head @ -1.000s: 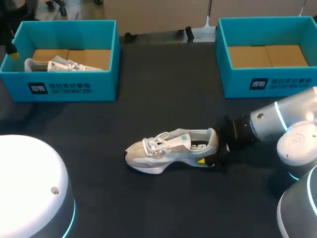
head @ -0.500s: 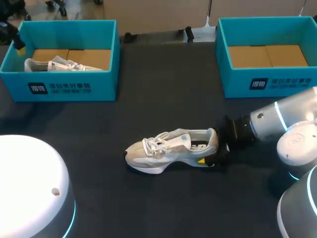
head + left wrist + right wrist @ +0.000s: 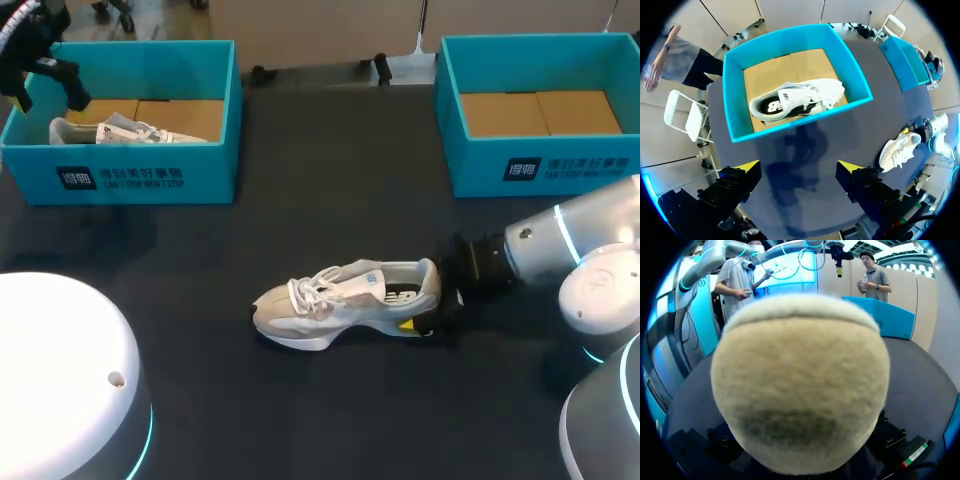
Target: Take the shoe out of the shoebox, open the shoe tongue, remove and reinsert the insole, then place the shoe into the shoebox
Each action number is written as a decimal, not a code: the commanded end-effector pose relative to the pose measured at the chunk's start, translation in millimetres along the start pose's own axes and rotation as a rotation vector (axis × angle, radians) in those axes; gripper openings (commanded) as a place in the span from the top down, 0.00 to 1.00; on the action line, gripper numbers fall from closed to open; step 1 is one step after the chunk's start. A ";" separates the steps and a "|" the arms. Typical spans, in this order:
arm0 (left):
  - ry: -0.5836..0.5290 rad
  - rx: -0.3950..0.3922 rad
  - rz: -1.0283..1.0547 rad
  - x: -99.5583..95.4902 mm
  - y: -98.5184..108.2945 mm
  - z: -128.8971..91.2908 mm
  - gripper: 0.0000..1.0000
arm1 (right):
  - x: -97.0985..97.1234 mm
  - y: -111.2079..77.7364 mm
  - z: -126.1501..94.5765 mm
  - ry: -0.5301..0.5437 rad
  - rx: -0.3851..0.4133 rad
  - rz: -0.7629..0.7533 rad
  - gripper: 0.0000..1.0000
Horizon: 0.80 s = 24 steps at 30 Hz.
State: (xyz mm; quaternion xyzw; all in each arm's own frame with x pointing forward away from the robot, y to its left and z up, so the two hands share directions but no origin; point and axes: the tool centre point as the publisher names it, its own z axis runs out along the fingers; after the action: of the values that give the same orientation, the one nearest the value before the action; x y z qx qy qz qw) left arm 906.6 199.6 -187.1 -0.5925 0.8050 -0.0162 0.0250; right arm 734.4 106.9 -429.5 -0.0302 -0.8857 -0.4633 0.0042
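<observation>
Head view: sneaker (image 3: 345, 300) lies on table (image 3: 330, 180) at lower centre. Long axis runs left-right across frame, toe left, heel right. Our right gripper (image 3: 425, 322) sits at heel, in plain view; we cannot tell whether it clamps. Our left gripper (image 3: 47, 95) is at upper left over left shoebox (image 3: 130, 178) corner, dark, hard to read.

Left wrist view: left gripper (image 3: 797, 167) spread wide, holding nothing. Left shoebox (image 3: 734, 95) ahead holds second sneaker (image 3: 797, 100).

Right wrist view: sneaker (image 3: 800, 385) heel fills view and hides right gripper's fingertips.
</observation>
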 end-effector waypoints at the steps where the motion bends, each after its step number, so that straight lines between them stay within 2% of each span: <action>1: -0.028 0.014 0.017 23.3 1.4 -5.9 0.00 | -2.2 -0.5 3.1 -0.002 0.005 0.001 1.00; 3: -0.058 0.008 0.039 29.7 -2.0 -5.9 0.00 | -2.2 -0.5 3.1 -0.002 0.005 0.001 1.00; 21: -0.058 0.008 0.039 29.7 -2.0 -5.9 0.00 | -2.2 -0.5 3.1 -0.002 0.005 0.001 1.00; 24: -0.030 -0.005 0.090 58.3 -2.3 -6.6 0.00 | -2.2 -0.5 3.1 -0.002 0.005 0.001 1.00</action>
State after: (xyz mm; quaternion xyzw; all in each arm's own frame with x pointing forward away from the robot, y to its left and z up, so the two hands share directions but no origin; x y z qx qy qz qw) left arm 895.2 160.3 -181.3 -0.5676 0.8223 -0.0076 0.0395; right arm 734.4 106.9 -429.5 -0.0302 -0.8857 -0.4633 0.0042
